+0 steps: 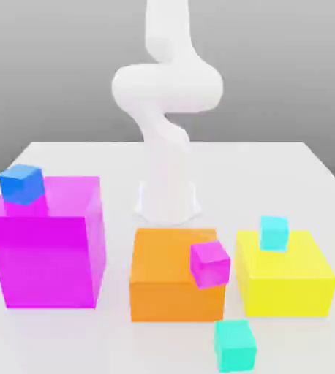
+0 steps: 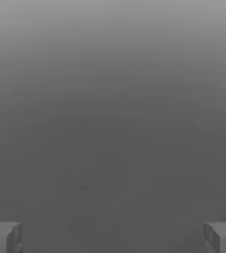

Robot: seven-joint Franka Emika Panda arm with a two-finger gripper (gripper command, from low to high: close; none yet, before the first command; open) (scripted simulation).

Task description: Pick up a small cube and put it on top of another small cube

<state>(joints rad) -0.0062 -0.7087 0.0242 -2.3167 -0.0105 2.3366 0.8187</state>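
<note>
1. Take the big orange block as your landmark; it sits on the white table, directly in front of the arm's base.
2. Well off to its side toward the exterior view's left you see the big magenta block, the tallest of the three big blocks.
3. On that magenta block's top, at the back corner farthest from the orange block, a small blue cube rests.
4. Behind the orange block the white arm rises from its base, bends over in a thick loop and leaves the frame at the top.
5. At the orange block's front corner toward the exterior view's right you find a small magenta cube, tilted, overlapping that corner; you cannot tell whether it rests on the block or leans against it.
6. The small cube, the teal one, lies on the table in front of the orange block, off its front corner toward the exterior view's right and clear of it.
7. Just beside the orange block, toward the exterior view's right, stands the big yellow block, with a small cyan cube on its top near the back.
8. In the hand view, the gripper has its fingers spread wide apart, with nothing between them but plain grey background.
</note>
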